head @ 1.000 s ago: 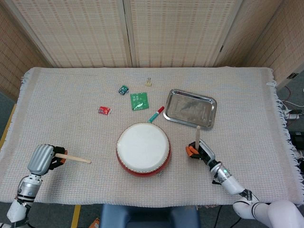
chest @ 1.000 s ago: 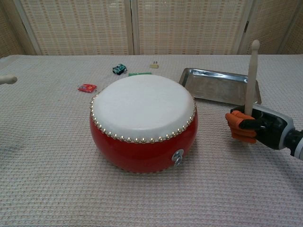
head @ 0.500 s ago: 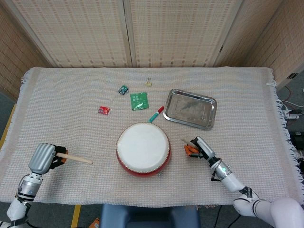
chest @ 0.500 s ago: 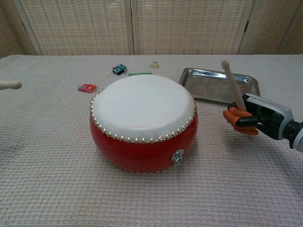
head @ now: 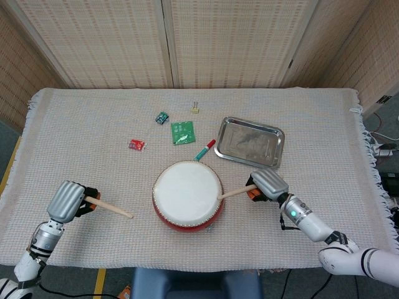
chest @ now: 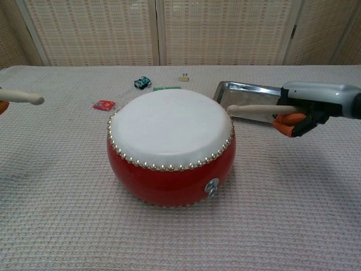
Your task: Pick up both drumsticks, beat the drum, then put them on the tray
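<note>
Step in hand: beating. Right hand (head: 268, 184) grips right drumstick (head: 235, 191), tip at drum (head: 187, 194) rim. Left hand (head: 67, 201) grips left drumstick (head: 110, 207), left of drum. Next: strike w/ right. Tray (head: 250, 142) behind drum.

shiny metal tray (head: 249, 142) (wooden drumsticks (head: 110, 206))

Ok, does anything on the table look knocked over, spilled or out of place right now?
Nothing stands out. The drum sits upright, the tray lies flat and bare, and each hand holds its drumstick.
</note>
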